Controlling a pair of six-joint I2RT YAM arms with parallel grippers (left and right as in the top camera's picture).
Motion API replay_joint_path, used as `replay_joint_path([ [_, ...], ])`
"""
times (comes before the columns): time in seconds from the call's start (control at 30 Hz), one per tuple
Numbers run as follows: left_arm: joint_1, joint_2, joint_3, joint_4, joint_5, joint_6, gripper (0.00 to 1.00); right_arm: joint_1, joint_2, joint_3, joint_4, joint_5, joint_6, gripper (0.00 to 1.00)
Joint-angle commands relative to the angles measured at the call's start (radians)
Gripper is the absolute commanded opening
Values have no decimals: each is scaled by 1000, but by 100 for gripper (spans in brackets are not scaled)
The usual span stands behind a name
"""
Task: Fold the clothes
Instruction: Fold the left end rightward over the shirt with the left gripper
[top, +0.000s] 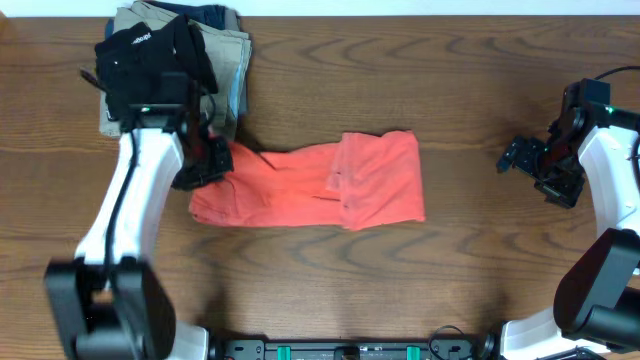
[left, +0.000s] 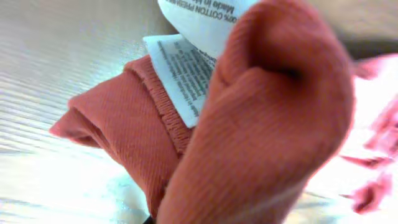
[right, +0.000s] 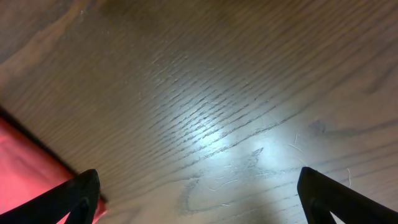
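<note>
The shirt (top: 320, 185) lies mid-table (top: 400, 70) as a long band, its right end already doubled over, so the lengthwise folds look done. What seems left is closing the band into a compact packet and setting it by the pile (top: 230, 60) at the back left.

The left gripper (top: 212, 160) sits on the shirt's left end. Its wrist view is filled with bunched red cloth and white tags (left: 186, 74). The fingers are hidden, but the raised bunch suggests it is clamped on the shirt. The right gripper (top: 515, 155) hangs well to the right, spread wide over bare wood, holding nothing.
</note>
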Motion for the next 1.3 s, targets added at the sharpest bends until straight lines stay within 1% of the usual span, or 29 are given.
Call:
replay_joint_path([
  [0.0, -45, -74, 21, -18, -30, -6, 6, -9, -14, 14, -1, 11, 17, 99],
  [0.1, -111, -98, 21, -25, -23, -24, 6, -9, -14, 14, -1, 11, 17, 99],
  [0.2, -189, -97, 19, -15, -20, -74, 6, -9, -14, 14, -1, 11, 17, 99],
  [0.47, -410, -51, 19, 104, -20, -194, 6, -9, -14, 14, -1, 11, 17, 99],
  [0.67, -519, 18, 16, 196, -21, -229, 6, -9, -14, 14, -1, 11, 17, 99],
  [0.83, -572, 114, 16, 310, -20, -260, 6, -9, -14, 14, -1, 11, 17, 99],
  [1.0, -589, 189, 16, 367, -19, -302, 6, -9, -14, 14, -1, 11, 17, 99],
  [1.27, -593, 220, 16, 445, -19, -316, 6, -9, -14, 14, -1, 11, 17, 99],
])
